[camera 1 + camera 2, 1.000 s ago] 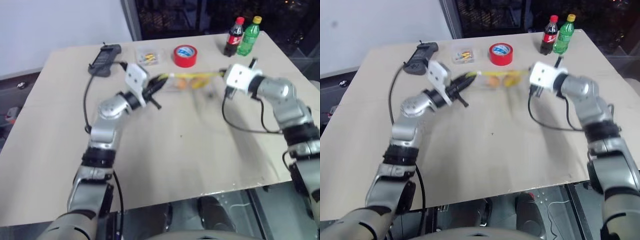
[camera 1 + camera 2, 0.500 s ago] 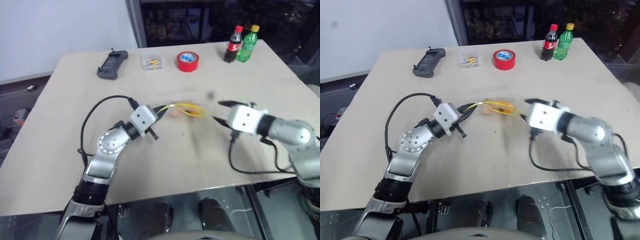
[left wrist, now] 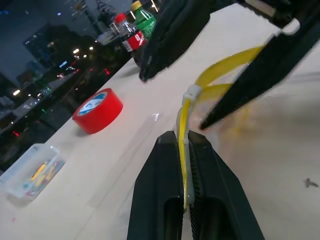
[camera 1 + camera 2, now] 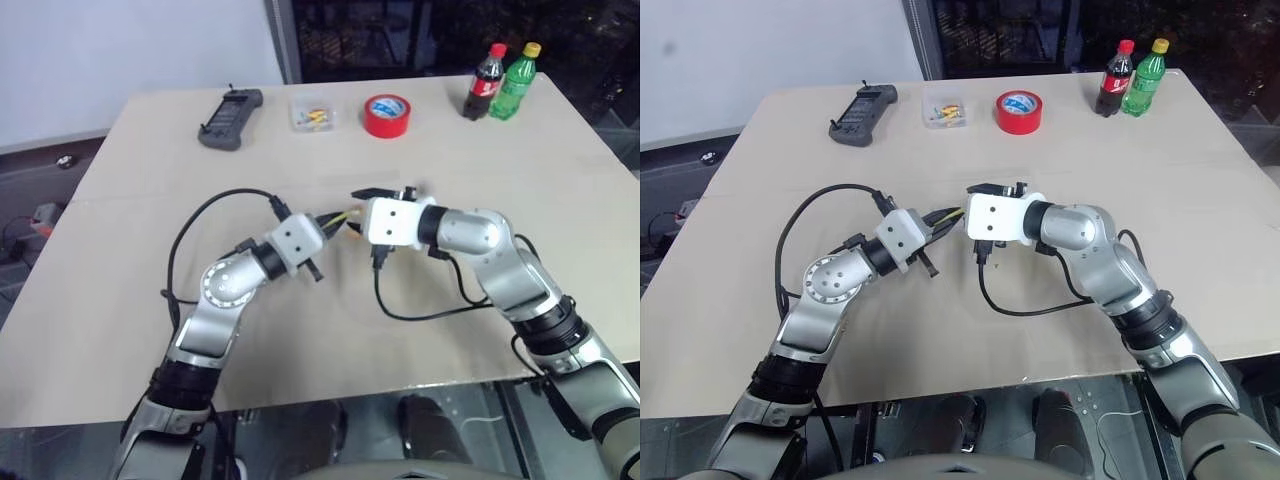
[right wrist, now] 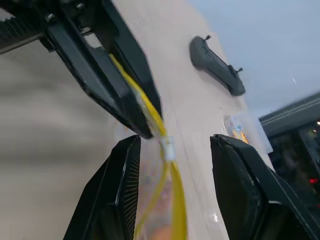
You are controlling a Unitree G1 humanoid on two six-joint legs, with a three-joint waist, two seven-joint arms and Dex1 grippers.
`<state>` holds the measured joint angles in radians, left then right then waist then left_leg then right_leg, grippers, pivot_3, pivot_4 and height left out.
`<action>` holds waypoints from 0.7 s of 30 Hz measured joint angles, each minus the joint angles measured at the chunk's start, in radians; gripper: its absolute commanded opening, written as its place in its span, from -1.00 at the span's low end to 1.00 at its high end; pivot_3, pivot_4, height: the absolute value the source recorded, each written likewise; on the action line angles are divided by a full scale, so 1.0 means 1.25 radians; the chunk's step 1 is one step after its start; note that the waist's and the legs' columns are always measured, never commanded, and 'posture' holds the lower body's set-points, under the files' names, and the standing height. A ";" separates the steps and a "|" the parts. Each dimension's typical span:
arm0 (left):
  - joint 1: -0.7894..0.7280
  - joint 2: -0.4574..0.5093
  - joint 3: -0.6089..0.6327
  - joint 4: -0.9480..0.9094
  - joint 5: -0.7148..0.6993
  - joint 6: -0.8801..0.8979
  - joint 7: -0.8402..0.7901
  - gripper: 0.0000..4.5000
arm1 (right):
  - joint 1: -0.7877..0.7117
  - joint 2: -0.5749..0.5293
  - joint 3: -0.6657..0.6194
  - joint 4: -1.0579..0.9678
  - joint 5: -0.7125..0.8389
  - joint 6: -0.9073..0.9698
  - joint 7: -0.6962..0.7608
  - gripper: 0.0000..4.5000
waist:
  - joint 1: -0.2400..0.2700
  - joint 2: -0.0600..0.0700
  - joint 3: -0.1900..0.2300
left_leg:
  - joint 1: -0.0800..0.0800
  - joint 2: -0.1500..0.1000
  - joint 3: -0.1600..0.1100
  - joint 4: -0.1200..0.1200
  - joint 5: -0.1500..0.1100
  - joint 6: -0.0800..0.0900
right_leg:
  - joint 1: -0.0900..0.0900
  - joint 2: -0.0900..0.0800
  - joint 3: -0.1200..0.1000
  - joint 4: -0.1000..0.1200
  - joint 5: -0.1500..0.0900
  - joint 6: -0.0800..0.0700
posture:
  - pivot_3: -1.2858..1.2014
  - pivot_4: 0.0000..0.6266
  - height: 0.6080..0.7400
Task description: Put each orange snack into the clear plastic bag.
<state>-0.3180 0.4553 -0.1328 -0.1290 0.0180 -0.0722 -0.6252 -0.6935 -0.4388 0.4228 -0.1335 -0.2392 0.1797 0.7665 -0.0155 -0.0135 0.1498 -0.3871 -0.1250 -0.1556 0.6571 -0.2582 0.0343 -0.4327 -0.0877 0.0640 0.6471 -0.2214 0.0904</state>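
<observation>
My left gripper [image 3: 182,137] is shut on the yellow strip of the clear plastic bag [image 3: 222,65], holding it just above the table's middle. My right gripper [image 5: 172,142] is open and faces it, one finger on each side of the strip beside the white slider [image 5: 167,145]. In the left eye view the left gripper [image 4: 325,222] and right gripper [image 4: 357,210] nearly meet, and the right hand hides most of the bag. An orange blur [image 3: 240,115] shows through the film; I cannot make out the orange snacks singly.
At the table's far edge stand a red tape roll [image 4: 386,115], a cola bottle [image 4: 487,80], a green bottle [image 4: 518,80], a small clear box [image 4: 312,112] and a black handset [image 4: 230,118]. Black cables loop from both wrists over the table.
My right gripper has let go of the bag's far end, opened, and swung left until it faces the left gripper. The left gripper has kept its hold and drawn back slightly. The camera shifted.
</observation>
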 measured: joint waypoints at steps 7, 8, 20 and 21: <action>0.006 0.004 0.005 -0.009 0.003 0.001 0.010 -1.00 | -0.004 0.009 0.001 0.018 -0.007 -0.021 0.015 -0.53 | 0.001 0.000 0.000 | 0.001 0.000 0.000 0.000 0.000 0.000 | 0.000 0.000 0.000 0.000 0.000 0.000 | 0.03 -0.52 1.00; 0.008 0.004 0.004 -0.009 0.004 0.002 0.010 -1.00 | -0.005 0.009 0.001 0.018 -0.007 -0.023 0.018 -0.53 | 0.000 0.000 0.000 | 0.001 0.000 0.000 0.000 0.000 0.000 | 0.000 0.000 0.000 0.000 0.000 0.000 | 0.03 -0.52 1.00; 0.010 0.015 0.004 -0.009 0.024 0.000 0.009 -1.00 | -0.006 -0.008 -0.004 -0.022 -0.005 0.000 0.047 -0.53 | 0.001 0.000 0.000 | 0.001 0.000 0.000 0.000 0.000 0.000 | 0.000 0.000 0.000 0.000 0.000 0.000 | 0.03 -0.52 1.00; 0.010 0.017 0.004 -0.009 0.026 -0.001 0.009 -1.00 | -0.006 -0.008 -0.004 -0.023 -0.005 0.004 0.048 -0.53 | 0.001 0.000 0.000 | 0.001 0.000 0.000 0.000 0.000 0.000 | 0.000 0.000 0.000 0.000 0.000 0.000 | 0.03 -0.52 1.00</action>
<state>-0.3057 0.4766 -0.1277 -0.1401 0.0502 -0.0730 -0.6135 -0.7016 -0.4490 0.4182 -0.1620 -0.2450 0.1853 0.8260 -0.0145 -0.0135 0.1498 -0.3863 -0.1248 -0.1554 0.6566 -0.2582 0.0342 -0.4322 -0.0875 0.0642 0.6473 -0.2214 0.0904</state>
